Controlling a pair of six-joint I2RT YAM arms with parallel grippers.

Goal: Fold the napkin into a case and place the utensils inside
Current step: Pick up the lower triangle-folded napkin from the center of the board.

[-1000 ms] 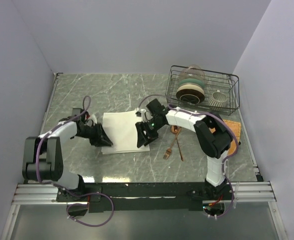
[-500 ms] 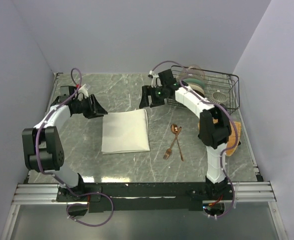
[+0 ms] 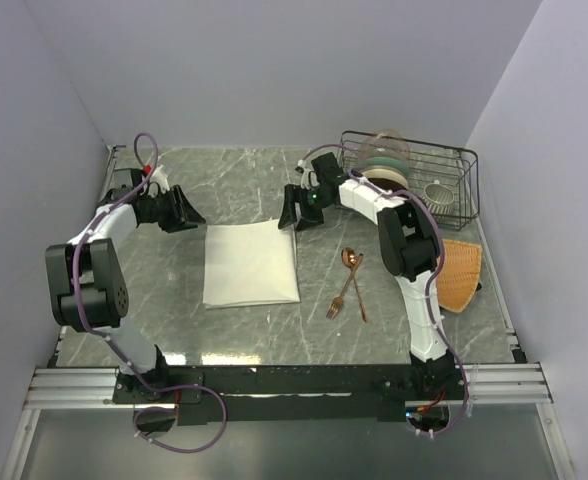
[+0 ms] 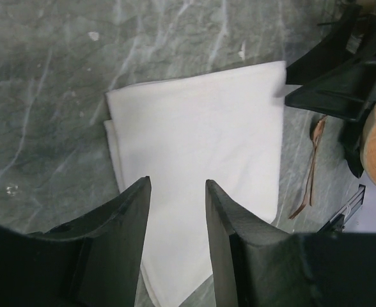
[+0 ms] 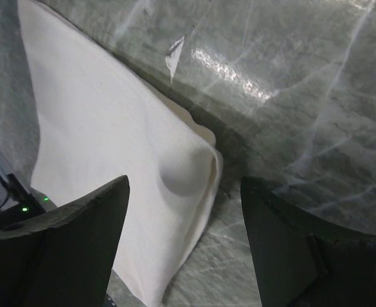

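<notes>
The cream-white napkin (image 3: pixel 249 263) lies flat on the marble table as a folded, nearly square rectangle with layered edges (image 4: pixel 201 128) (image 5: pixel 105 141). My left gripper (image 3: pixel 186 214) hovers open off the napkin's far left corner, with nothing between its fingers (image 4: pixel 177 182). My right gripper (image 3: pixel 292 210) is open over the far right corner, where the cloth bulges slightly (image 5: pixel 185 185). The copper spoon (image 3: pixel 349 258) and fork (image 3: pixel 336 305) lie crossed to the right of the napkin and also show in the left wrist view (image 4: pixel 313 163).
A black wire dish rack (image 3: pixel 464 160) with plates and a cup stands at the back right. An orange woven mat (image 3: pixel 459 272) lies by the right arm. Grey walls close in the table on three sides.
Both grippers have let go of the napkin and risen to its far side. The right one then swung back down toward the far right corner. The napkin lies flat.
</notes>
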